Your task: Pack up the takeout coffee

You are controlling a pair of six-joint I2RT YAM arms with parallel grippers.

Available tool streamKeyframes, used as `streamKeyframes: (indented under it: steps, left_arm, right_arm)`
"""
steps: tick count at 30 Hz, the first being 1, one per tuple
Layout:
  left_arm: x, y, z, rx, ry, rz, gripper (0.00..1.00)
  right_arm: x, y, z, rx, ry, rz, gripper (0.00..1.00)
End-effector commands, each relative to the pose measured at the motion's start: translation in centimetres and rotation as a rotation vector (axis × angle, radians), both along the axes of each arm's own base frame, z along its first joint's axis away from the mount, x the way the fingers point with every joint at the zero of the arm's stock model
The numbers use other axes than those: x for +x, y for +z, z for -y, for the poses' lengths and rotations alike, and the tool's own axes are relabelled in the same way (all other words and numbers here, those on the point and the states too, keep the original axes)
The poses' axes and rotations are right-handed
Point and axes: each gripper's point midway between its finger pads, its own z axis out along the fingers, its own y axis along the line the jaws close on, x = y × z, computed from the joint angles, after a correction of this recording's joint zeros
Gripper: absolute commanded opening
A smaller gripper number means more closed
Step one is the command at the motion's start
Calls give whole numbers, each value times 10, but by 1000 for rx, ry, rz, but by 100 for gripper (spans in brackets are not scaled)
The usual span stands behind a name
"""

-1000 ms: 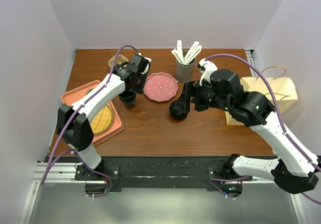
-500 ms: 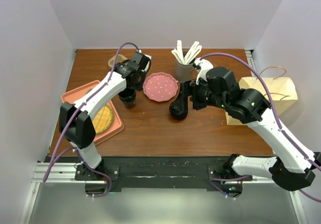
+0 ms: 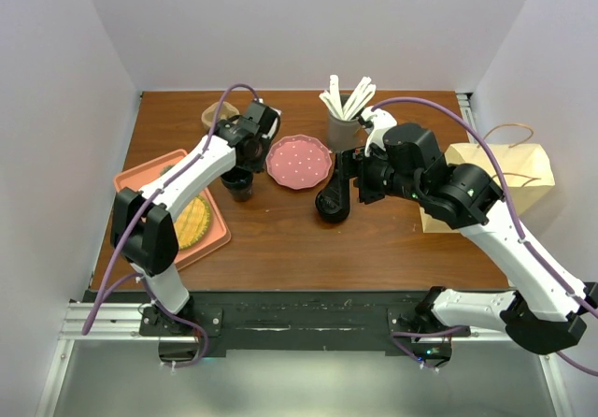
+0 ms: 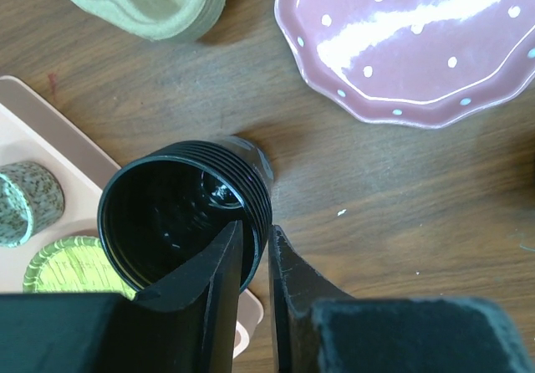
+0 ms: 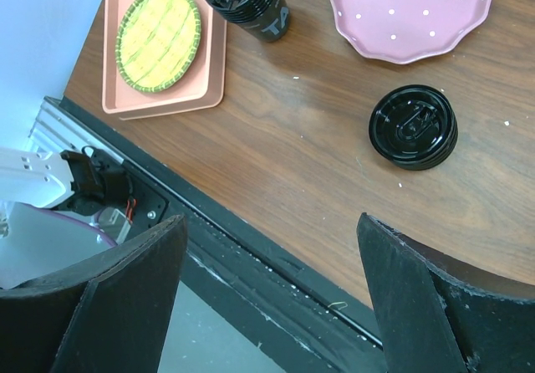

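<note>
Our left claw (image 4: 254, 252) pinches the cup (image 4: 167, 214) rim; the lid (image 5: 414, 127) lies flat to its right, just ahead of our wide-open right claw (image 5: 272, 222), the nearer one.

Upright, open-mouthed black ribbed cup (image 4: 184, 214); black lid (image 5: 413, 127) lying flat, well apart to its right; tan paper bag (image 3: 505, 169) farther right.

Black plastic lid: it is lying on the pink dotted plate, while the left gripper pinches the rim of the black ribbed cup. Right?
No. The black plastic lid lies on the brown wooden table, beside the pink dotted plate and apart from it; the right wrist view shows this. The left gripper does pinch the rim of the black ribbed cup.
</note>
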Motion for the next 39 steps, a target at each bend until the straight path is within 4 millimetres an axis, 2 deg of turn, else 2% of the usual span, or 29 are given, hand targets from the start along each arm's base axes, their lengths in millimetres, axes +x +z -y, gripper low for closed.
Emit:
streamKeyframes:
  steps: [1,7,14,18,20,23,34,35,37,38,39]
  left_arm:
    - [2,-4,-4,-2,-14,4,23]
    - [2,-10,-4,3,-14,-6,21]
    - [4,-8,-3,0,-19,0,18]
    - [3,-7,-3,-2,-24,-1,12]
    - [3,-6,-1,-9,-26,-3,5]
    - [1,-6,-1,-9,-32,-10,0]
    - [4,6,-5,10,-20,3,0]
    - [4,6,-5,12,-17,3,7]
    - [4,6,-5,12,-19,2,9]
    - [3,4,-4,13,-26,-7,0]
    - [3,4,-4,9,-30,-10,0]
  right_arm:
    - [-1,17,4,20,-4,46,87]
    - [0,18,4,20,-5,47,87]
    - [-1,14,4,17,-6,38,87]
    - [0,13,3,14,-6,35,87]
    - [1,12,2,14,-4,32,87]
    - [2,11,0,13,-2,31,87]
    - [1,9,0,12,1,25,88]
    - [1,9,0,12,0,23,88]
    - [1,10,0,15,0,24,88]
    - [0,9,0,12,0,23,88]
    - [0,10,1,14,-2,25,88]
